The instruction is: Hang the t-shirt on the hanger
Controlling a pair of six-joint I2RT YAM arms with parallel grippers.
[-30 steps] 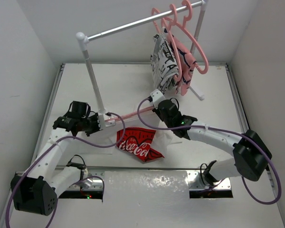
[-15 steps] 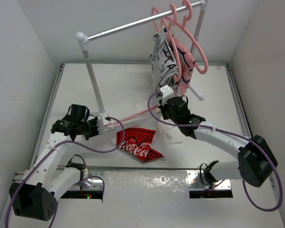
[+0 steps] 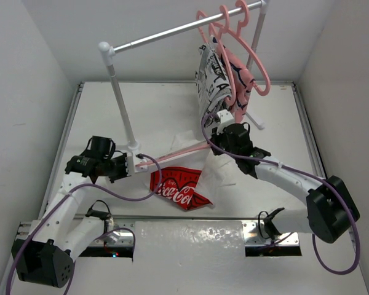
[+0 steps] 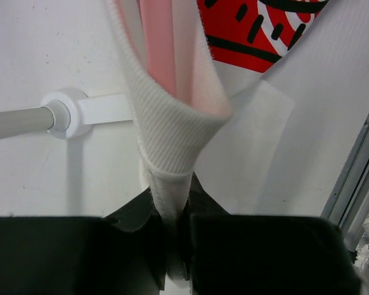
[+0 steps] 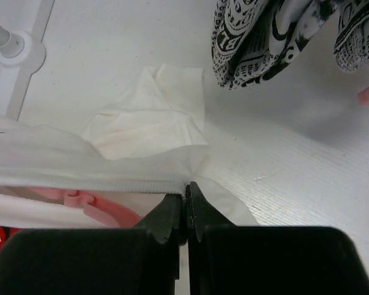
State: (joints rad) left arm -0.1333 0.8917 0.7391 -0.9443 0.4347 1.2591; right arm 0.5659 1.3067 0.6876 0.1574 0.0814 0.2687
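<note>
The t-shirt point(image 3: 179, 190) lies on the table with its red Coca-Cola panel up and white cloth point(image 3: 220, 173) to the right. Its ribbed neck band is stretched between both grippers. My left gripper point(image 3: 130, 164) is shut on the ribbed band point(image 4: 172, 141). My right gripper point(image 3: 214, 147) is shut on the band's other end point(image 5: 141, 184). The pink hanger point(image 3: 181, 150) runs through that opening, and it shows inside the collar point(image 4: 158, 49) and under the band point(image 5: 95, 208).
A white clothes rack point(image 3: 115, 83) stands behind the shirt, with its foot point(image 4: 64, 114) beside my left gripper. A black-and-white garment point(image 3: 212, 77) and a pink one point(image 3: 240, 83) hang on pink hangers point(image 3: 249, 52) at the rack's right end, just behind my right gripper.
My right gripper has turned in place with the neck band, stretching the opening over the hanger. The left gripper has shifted slightly back toward my base.
</note>
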